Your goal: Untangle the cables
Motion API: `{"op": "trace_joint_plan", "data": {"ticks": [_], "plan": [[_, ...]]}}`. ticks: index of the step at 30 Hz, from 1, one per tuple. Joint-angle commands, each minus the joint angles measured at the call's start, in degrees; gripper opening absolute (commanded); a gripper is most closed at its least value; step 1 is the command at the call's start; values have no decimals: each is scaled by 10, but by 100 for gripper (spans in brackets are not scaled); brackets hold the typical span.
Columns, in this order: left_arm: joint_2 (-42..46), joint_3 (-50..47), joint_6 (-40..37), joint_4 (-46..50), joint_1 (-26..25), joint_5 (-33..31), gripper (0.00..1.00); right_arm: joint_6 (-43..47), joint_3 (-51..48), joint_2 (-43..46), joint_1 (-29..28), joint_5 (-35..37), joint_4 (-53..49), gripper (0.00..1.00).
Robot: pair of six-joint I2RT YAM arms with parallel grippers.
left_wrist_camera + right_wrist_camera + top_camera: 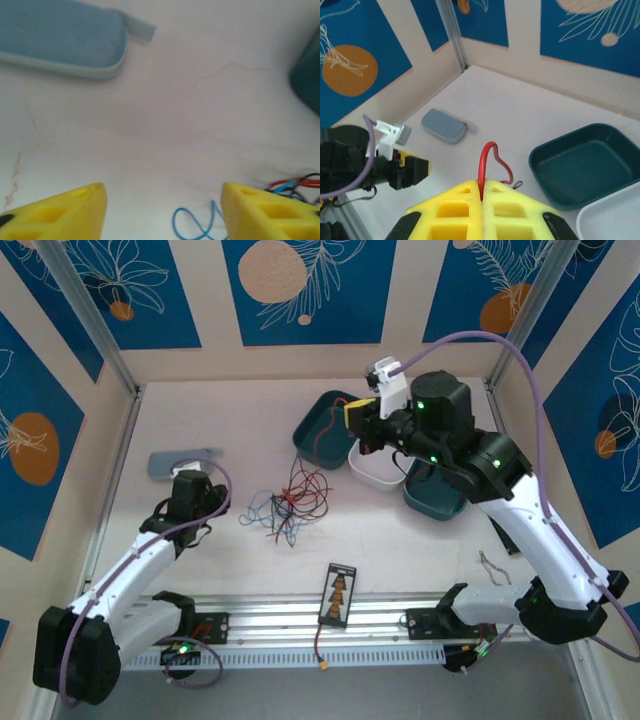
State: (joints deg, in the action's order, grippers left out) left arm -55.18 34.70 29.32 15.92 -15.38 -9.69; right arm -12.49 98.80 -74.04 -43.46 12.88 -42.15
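Pinching a thin red strand [489, 155] between closed yellow ribbed plastic fingers [455, 210], the right gripper [482, 192] holds it raised above the table, and the strand arches out of the seam in a springy loop. From there its long axis runs down and leftward to the cables [288, 502], a loose heap of hair-thin, flexible red, blue and black wires on the pale matt table [420, 570] between the two arms.

The left gripper [162, 216] hangs low over the table, open and empty, its yellow wedge-shaped fingers [60, 212] well apart. A blue loop [192, 226] of the heap lies between them, close by the right-hand finger, with red and black strands [295, 184] further right. The bulk of the heap thus lies to the right of this gripper, which is judged the nearer one.

Beyond lie a soft grey-blue oblong pouch [65, 40], a dark teal rounded plastic tray [585, 167] and a white tray [615, 220].
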Motion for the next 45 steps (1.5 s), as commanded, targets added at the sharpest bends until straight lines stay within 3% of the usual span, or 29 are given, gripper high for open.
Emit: {"op": "trace_joint_plan", "data": {"ticks": [1, 6, 9, 20, 30, 45], "plan": [[19, 45, -6, 23, 4, 53, 69, -3, 23, -12, -9, -35, 18, 0], [3, 55, 49, -65, -3, 157, 91, -1, 31, -30, -20, -48, 34, 0], [-40, 65, 74, -117, -29, 188, 100, 5, 46, -36, -29, -48, 34, 0], [-202, 145, 86, -194, -119, 210, 100, 19, 67, -39, -53, -46, 35, 0], [-273, 150, 76, -203, -145, 218, 99, 28, 90, -58, -58, -54, 36, 0], [-327, 92, 73, -197, -148, 182, 73, 69, 178, -62, -61, 12, -3, 0]]}}
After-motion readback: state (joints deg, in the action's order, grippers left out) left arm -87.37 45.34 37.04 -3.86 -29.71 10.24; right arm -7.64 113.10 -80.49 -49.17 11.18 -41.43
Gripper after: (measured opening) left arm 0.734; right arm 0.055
